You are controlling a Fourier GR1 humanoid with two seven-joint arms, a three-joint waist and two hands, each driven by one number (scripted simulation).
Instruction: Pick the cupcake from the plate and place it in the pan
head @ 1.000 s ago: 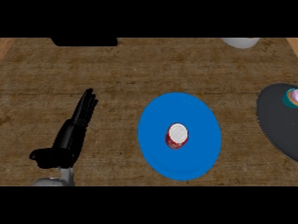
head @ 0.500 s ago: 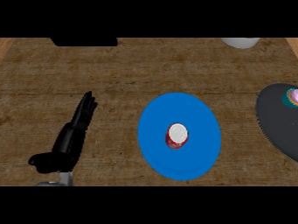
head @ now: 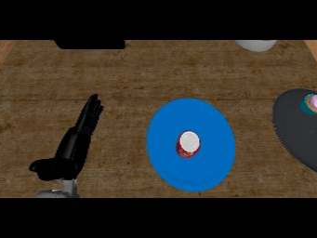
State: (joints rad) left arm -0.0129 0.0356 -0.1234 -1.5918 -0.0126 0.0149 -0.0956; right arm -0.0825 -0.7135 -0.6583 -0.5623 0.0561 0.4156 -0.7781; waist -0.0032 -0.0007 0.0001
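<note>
On blue plate (head: 203, 117), red can seemingly upright, white top up; left robot hand (head: 74, 142) beside plate, fingers straight, empty.

Open surface (head: 126, 83) separates the robot hand (head: 71, 146) from the plate (head: 188, 116), and a narrower strip separates plate from pan (head: 305, 144).

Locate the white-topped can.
In the head view, the white-topped, red can sits on the round blue plate, between the black left hand and the dark pan.
</note>
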